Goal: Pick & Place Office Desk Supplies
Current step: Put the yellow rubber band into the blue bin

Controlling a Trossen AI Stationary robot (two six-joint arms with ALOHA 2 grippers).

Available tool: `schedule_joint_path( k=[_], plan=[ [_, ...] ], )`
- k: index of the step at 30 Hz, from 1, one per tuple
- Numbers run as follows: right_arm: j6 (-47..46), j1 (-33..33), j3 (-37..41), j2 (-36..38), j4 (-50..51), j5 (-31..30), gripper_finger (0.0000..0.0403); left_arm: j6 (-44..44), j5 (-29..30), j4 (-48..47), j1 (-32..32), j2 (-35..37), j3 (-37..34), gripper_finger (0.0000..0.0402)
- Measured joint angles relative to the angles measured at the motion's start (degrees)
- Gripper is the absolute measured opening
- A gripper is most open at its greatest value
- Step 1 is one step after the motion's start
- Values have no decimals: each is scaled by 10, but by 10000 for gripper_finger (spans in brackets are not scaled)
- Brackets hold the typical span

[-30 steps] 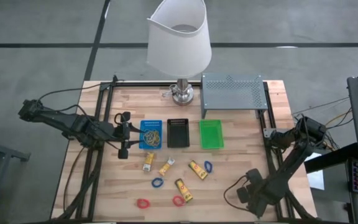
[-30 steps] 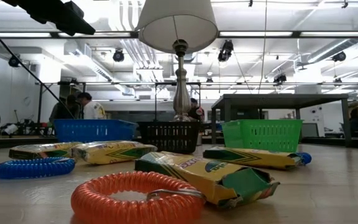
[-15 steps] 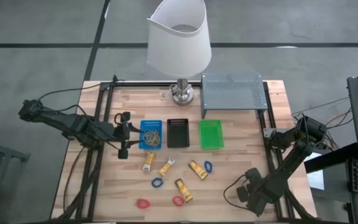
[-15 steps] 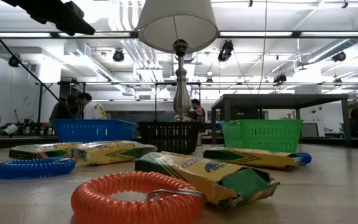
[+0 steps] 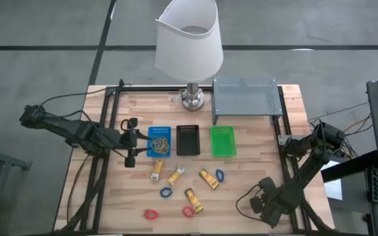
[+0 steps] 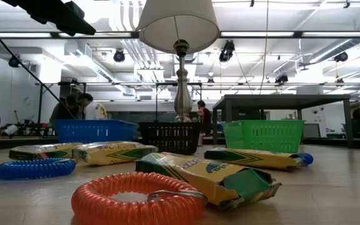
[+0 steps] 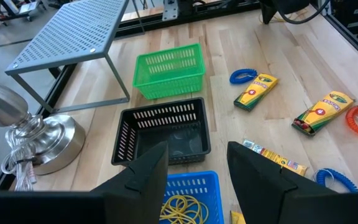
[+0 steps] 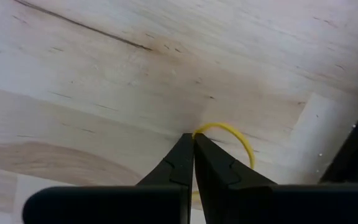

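Rubber band (image 8: pixel 236 138) in closed right tool (image 8: pixel 193 142)

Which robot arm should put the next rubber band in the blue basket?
Probably the right: its gripper is already pinched on a rubber band. The left gripper waits open and empty beside the blue basket.

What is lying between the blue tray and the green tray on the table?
The black tray sits between the blue tray and the green tray, all in one row, as the high view shows.
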State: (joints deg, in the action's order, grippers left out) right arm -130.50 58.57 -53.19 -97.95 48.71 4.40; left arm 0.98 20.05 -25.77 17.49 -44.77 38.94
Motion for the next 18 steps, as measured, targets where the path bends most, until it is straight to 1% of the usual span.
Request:
schedule_joint_path(
  k=[7,11,13,18],
  plan=[
    [1,0,-8,-1,11,0,8,0,0,0,0,0,0,168],
    [2,0,-34,-2,53,-2,8,0,0,0,0,0,0,168],
    [2,1,-50,-2,73,-19,8,0,0,0,0,0,0,168],
    [9,1,-90,-2,106,-91,8,0,0,0,0,0,0,168]
  ],
)
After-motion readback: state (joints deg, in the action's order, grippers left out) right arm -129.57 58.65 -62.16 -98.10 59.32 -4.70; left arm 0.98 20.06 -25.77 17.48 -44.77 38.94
